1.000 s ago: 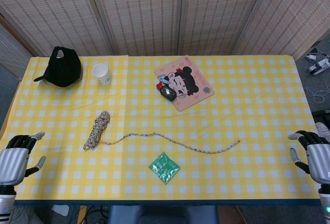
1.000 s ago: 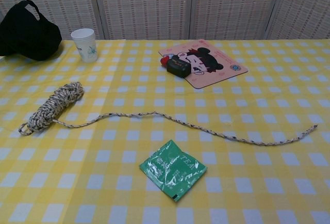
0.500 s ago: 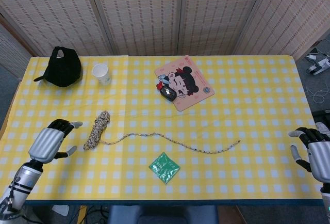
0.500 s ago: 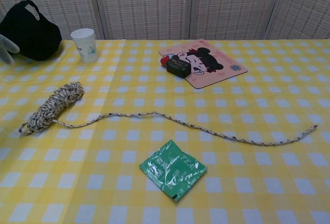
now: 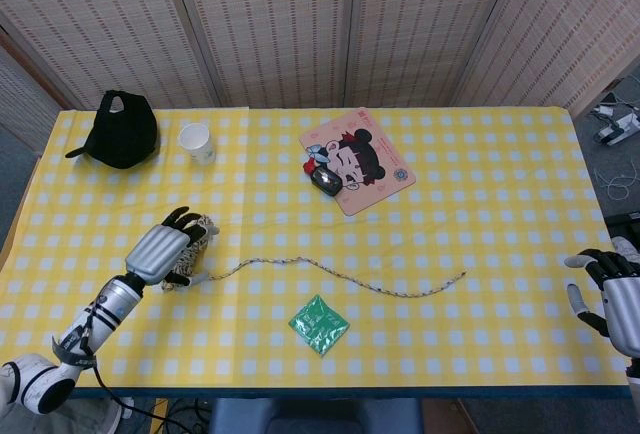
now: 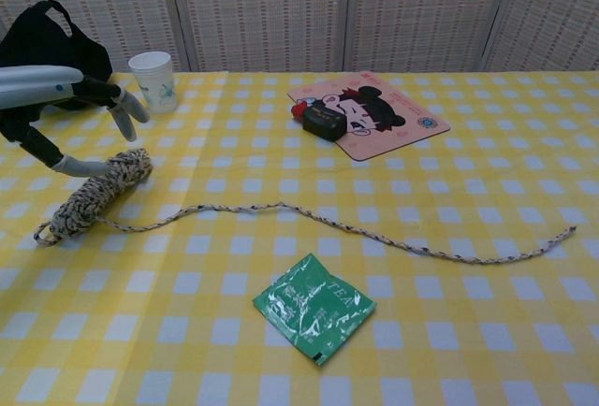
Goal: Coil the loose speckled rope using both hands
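the speckled white-and-dark braided rope [image 5: 330,272] lies on the yellow-and-white checked tablecloth [image 5: 500,204], its wound bundle at the left and a loose tail snaking right across the middle of the table to a free end well toward the right side. the silver left hand [image 5: 165,252] hovers directly over the wound bundle, fingers spread apart and holding nothing; in the chest view the left hand [image 6: 56,97] hangs above the bundle [image 6: 94,191] with its fingertips pointing down, one near the top of the bundle, though whether it touches cannot be told. the silver right hand [image 5: 610,299] sits at the far right edge of the table, well apart from the rope's free end, fingers apart and empty; it shows only in the head view.

a green foil sachet [image 5: 319,324] lies just below the middle of the loose tail. a pink cartoon-printed mouse pad [image 5: 362,162] sits further back with a small black-and-red object [image 5: 324,178] on its left corner. a white paper cup [image 5: 197,142] stands near the back left, beside a black cloth cap [image 5: 122,131].
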Controlling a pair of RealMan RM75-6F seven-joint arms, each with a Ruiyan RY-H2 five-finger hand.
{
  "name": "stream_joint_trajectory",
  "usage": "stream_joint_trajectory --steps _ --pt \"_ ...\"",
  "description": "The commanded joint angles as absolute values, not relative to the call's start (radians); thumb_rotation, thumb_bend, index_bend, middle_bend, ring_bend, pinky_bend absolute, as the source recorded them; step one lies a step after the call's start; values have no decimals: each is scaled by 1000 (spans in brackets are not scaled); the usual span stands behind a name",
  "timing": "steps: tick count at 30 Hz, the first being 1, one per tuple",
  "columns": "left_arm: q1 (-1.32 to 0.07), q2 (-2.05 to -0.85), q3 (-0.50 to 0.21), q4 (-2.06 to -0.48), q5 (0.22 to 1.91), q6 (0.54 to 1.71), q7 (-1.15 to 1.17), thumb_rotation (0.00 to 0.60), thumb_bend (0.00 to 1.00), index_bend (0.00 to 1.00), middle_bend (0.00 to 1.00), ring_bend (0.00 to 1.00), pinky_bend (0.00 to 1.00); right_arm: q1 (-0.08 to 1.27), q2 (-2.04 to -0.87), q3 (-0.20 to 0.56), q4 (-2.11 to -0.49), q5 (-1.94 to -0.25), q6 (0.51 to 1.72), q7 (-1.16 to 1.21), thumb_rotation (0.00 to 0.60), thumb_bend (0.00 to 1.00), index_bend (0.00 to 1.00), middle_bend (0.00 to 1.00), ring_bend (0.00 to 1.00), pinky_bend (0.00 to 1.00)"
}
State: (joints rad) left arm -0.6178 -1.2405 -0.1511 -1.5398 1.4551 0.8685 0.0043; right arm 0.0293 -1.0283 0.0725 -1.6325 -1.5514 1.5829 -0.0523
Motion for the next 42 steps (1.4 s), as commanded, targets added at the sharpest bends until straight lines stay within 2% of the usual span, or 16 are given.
stream_joint_trajectory --steps 1,4,8,21,26,28,35,42 --pt "-670 -1288 -162 -1493 1398 805 39 374 266 248 305 87 0 25 -1028 72 -1630 -1549 1587 -49 600 374 382 365 312 451" --pt "-702 -1313 -166 -1459 1350 763 88 346 265 244 305 69 0 21 -1027 72 -1626 -1545 1590 -45 600 375 382 365 312 451" --pt "-744 -1344 -170 -1415 1252 699 155 275 262 242 305 63 0 14 -1028 70 -1620 -1541 1595 -38 600 381 382 365 312 451" --pt "-798 -1384 -138 -1314 1045 653 295 227 255 267 305 62 0 -2 -1030 71 -1607 -1534 1609 -19 600 386 382 365 312 451" --pt "-804 -1355 -110 -1320 934 647 359 142 247 295 317 65 0 -1 -1032 71 -1605 -1533 1605 -16 600 387 382 365 312 451" --pt "-805 -1338 -97 -1332 899 651 381 125 246 307 330 69 0 0 -1033 72 -1606 -1536 1605 -16 600 387 382 365 312 451" --pt "-783 -1261 -45 -1401 813 704 438 107 244 368 400 122 0 7 -1036 75 -1609 -1540 1598 -20 600 388 382 365 312 451" --pt "-764 -1180 6 -1483 741 714 457 98 240 380 414 141 0 12 -1037 76 -1620 -1550 1599 -31 600 388 382 365 312 451"
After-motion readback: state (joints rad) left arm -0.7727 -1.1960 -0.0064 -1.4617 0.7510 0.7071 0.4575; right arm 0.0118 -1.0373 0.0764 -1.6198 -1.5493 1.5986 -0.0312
